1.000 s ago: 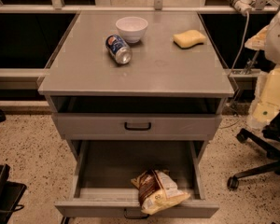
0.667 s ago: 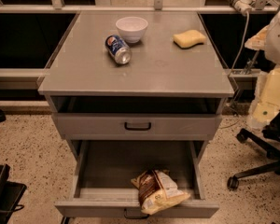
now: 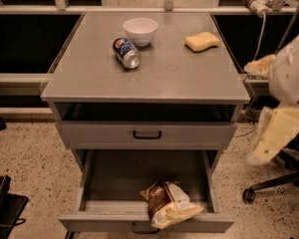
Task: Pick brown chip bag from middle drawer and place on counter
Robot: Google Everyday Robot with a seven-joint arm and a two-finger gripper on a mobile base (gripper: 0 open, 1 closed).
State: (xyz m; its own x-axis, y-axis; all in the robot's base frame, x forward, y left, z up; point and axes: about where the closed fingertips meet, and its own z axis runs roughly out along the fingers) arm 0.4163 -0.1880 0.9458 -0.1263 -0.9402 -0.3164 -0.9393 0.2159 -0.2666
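Note:
The brown chip bag, dark brown and cream-yellow, lies at the front right of the open middle drawer, leaning over the drawer's front wall. The counter is the flat grey top of the cabinet above it. My arm hangs at the right edge of the view, beside the cabinet. The pale cream gripper is off to the right of the drawers, well apart from the bag and higher than it. It holds nothing that I can see.
On the counter lie a soda can on its side, a white bowl and a yellow sponge. A shallower drawer front with a black handle sits above the open drawer. A chair base stands lower right, a dark object lower left.

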